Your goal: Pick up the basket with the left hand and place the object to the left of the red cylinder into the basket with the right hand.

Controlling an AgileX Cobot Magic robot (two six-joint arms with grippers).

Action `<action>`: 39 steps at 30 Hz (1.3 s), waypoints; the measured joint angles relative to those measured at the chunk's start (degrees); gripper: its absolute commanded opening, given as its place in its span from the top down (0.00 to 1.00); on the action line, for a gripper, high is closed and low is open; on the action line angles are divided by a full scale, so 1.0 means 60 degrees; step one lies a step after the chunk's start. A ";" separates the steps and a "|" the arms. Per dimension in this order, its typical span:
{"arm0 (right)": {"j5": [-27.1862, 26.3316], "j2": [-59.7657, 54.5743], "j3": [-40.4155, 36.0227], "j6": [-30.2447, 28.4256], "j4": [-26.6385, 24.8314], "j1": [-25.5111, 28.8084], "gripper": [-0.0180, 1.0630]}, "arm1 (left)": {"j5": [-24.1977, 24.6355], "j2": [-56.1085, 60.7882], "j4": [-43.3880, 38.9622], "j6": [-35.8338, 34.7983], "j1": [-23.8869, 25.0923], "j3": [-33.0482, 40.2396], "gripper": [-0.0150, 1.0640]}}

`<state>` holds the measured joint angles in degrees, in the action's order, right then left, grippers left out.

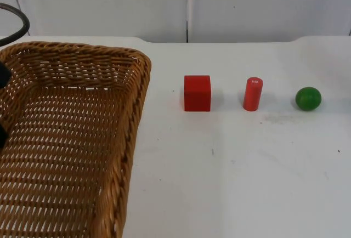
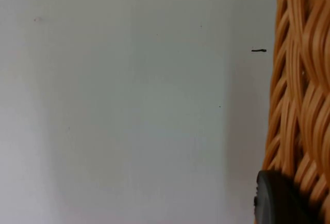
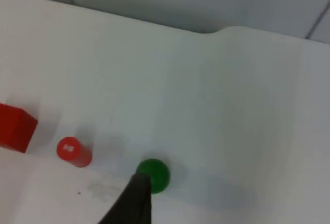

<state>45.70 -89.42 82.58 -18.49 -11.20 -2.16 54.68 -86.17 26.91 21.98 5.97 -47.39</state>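
Basket still on the table — red cube (beside cylinder) untouched.

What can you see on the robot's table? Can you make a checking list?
Surface: white table, a few small dark specks.
Job's things: wicker basket at the left; red cube left of the upright red cylinder, apart.
Clutter: green ball right of the cylinder.
Claws: left claw at the basket's outer wall; right claw above the table near the green ball.
Cables: left out.
Surroundings: grey partition wall behind the table.
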 measured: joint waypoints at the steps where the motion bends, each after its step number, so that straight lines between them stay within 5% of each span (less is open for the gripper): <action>1: 0.0022 -0.0277 0.0085 -0.0226 -0.0212 0.0000 0.01 | 0.0000 0.0000 0.0000 0.0000 0.0000 0.0000 0.99; 9: 0.0406 -0.1502 0.0862 -0.1565 -0.0795 -0.0174 0.01 | 0.0000 0.0000 0.0000 0.0000 0.0000 0.0000 0.99; 24: 0.0463 -0.4137 0.3124 -0.3389 -0.0888 -0.2352 0.01 | 0.0193 0.0000 0.0095 0.0000 0.0000 0.0000 0.99; 39: -0.0216 -0.5509 0.3350 -0.5846 -0.1276 -0.3411 0.01 | 0.0344 0.0000 0.0203 0.0000 0.0000 0.0000 0.99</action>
<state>44.40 -122.47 102.68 -53.57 -18.85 -22.63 56.74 -86.17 28.13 21.98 5.97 -47.39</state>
